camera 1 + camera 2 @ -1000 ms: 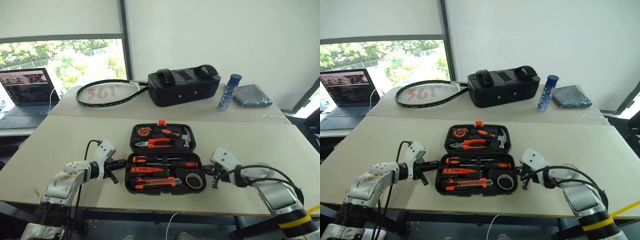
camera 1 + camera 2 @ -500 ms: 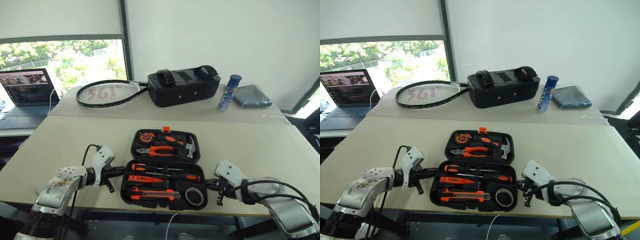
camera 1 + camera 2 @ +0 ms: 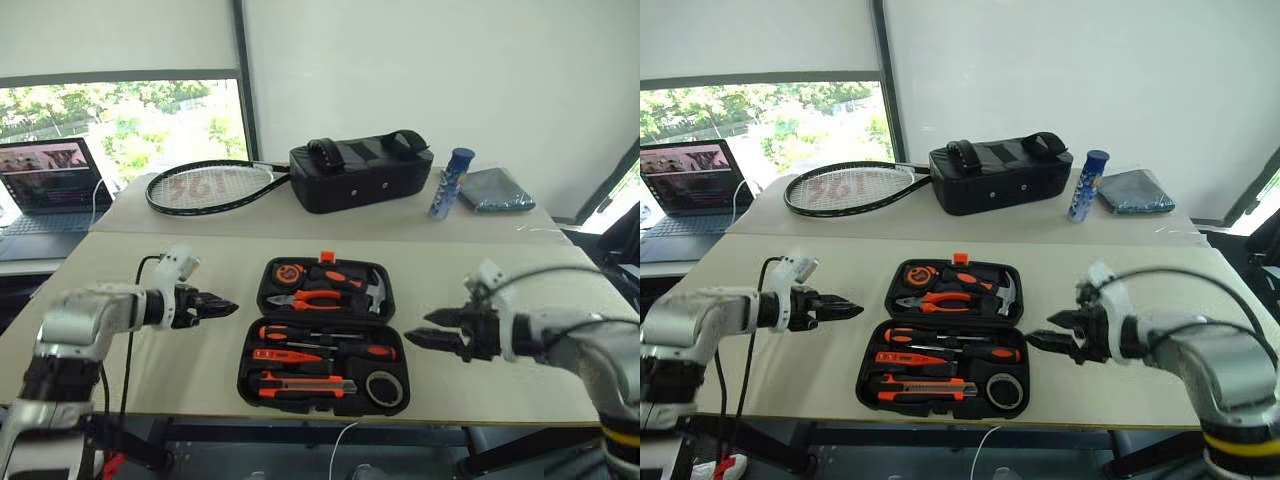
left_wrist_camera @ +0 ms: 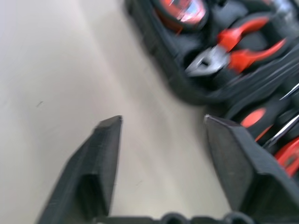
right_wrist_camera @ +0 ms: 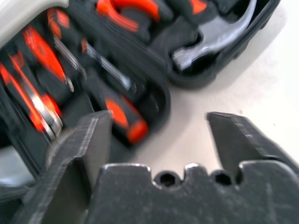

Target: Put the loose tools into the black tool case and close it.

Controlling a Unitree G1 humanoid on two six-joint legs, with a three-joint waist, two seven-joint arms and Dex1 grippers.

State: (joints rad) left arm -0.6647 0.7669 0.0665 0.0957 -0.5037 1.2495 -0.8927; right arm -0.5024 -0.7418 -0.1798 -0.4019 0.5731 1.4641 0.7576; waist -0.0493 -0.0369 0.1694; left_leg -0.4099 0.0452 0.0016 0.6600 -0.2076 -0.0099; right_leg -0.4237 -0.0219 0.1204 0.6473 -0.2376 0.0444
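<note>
The black tool case [image 3: 246, 372] lies open and flat on the beige table, with its lid half on the far side. Two screwdrivers [image 3: 322, 334], a slim orange tool [image 3: 280, 356], the utility knife [image 3: 305, 387] and the grey tape roll [image 3: 383, 388] sit in the near half's slots. Pliers [image 3: 318, 298] and a hammer [image 3: 375, 290] lie in the far half. My left gripper [image 3: 228, 308] hovers open to the left of the case, pointing at it. To the case's right, my right gripper [image 3: 418, 329] is held open and empty. The wrist views show the left gripper [image 4: 162, 120] and the right gripper [image 5: 158, 116] with fingers spread wide.
On the far table stand a black fabric bag [image 3: 358, 175], a tennis racket [image 3: 205, 187], a blue bottle [image 3: 441, 184], a grey cloth [image 3: 492, 190] and a laptop [image 3: 45, 185]. The case's near side lies close to the table's front edge [image 3: 320, 418].
Both grippers have risen from the table beside the case and gone from shut to open, with the wrists rolled. The camera has shifted a little. The case and tools have moved nearer the table's front edge.
</note>
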